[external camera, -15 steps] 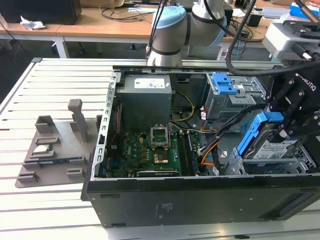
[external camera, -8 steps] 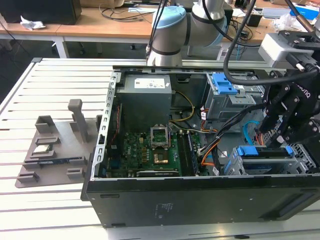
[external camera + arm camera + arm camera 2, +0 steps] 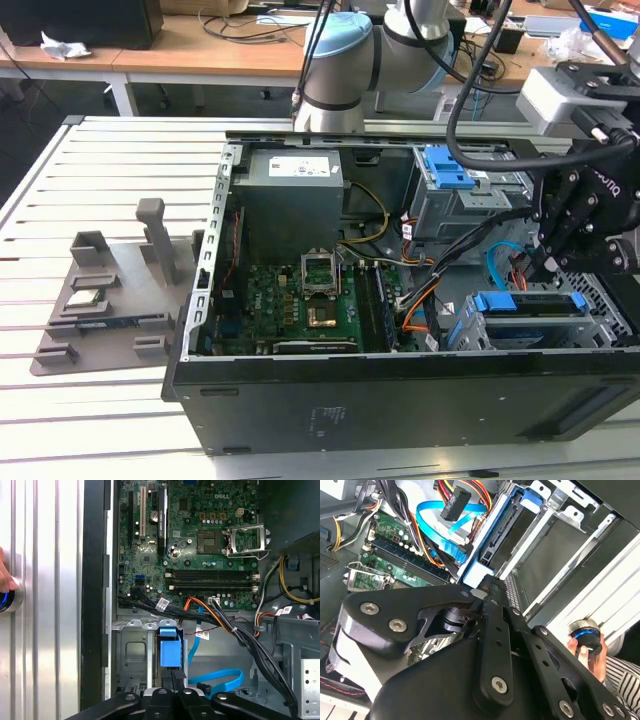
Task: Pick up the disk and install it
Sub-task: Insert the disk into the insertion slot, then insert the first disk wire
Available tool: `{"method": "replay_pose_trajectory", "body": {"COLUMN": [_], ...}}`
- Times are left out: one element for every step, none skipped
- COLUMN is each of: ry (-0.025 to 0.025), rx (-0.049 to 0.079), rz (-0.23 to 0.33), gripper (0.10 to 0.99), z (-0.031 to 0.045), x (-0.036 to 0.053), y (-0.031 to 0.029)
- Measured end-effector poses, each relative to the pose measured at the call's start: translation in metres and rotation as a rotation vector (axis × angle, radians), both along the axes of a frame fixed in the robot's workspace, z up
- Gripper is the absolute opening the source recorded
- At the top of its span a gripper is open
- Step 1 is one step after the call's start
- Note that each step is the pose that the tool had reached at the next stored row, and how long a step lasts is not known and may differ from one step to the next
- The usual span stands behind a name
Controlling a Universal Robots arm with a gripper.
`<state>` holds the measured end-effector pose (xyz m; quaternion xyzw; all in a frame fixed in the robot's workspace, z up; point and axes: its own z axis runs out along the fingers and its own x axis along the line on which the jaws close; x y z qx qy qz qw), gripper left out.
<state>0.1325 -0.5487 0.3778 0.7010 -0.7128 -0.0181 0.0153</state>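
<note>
The disk [image 3: 525, 318] sits on edge in the drive bay at the exterior view's right end of the open computer case, with its blue carrier frame [image 3: 508, 302] facing the motherboard. My gripper [image 3: 543, 268] hangs just above that end. In both wrist views the black fingers are together, with the gripper [image 3: 174, 676] right at the blue carrier tab [image 3: 168, 652]. The second wrist view shows the gripper [image 3: 489, 586] meeting the blue frame [image 3: 479, 572] of the disk [image 3: 496, 537]; nothing shows between the fingers.
A grey power-supply box [image 3: 290, 195] and a blue-latched cage [image 3: 455, 180] stand at the case's far side, above the motherboard [image 3: 300, 305]. Blue and orange cables [image 3: 220, 680] lie beside the bay. A hand [image 3: 592, 655] rests on a blue-lit button. A grey fixture [image 3: 110, 290] sits on the table.
</note>
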Motion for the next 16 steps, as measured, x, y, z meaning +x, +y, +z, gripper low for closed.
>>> {"method": "replay_pose_trajectory", "body": {"ry": [0.0,0.0,0.0,0.0,0.0,0.0,0.0,0.0,0.0001,0.0001,0.0001,0.0001,0.0001,0.0001,0.0001,0.0001], "rx": [0.0,0.0,0.0,0.0,0.0,0.0,0.0,0.0,0.0,0.0,0.0,0.0,0.0,0.0,0.0,0.0], "rz": [0.0,0.0,0.0,0.0,0.0,0.0,0.0,0.0,0.0,0.0,0.0,0.0,0.0,0.0,0.0,0.0], "gripper": [0.106,0.106,0.106,0.106,0.106,0.106,0.106,0.106,0.106,0.106,0.106,0.106,0.106,0.106,0.106,0.106], "z": [-0.0001,-0.0002,-0.0003,-0.0004,-0.0007,-0.0008,-0.0009,-0.0009,-0.0008,-0.0009,-0.0009,-0.0009,-0.0009,-0.0009,-0.0009,-0.0009], "x": [0.0,0.0,0.0,0.0,0.0,0.0,0.0009,0.0039,0.0068,0.0094,0.0111,0.0125,0.0143,0.0161,0.0197,0.0216], "y": [0.0,0.0,0.0,0.0,0.0,0.0,0.0,0.0005,0.0014,0.0029,0.0039,0.0048,0.006,0.0072,0.0091,0.0101]}}
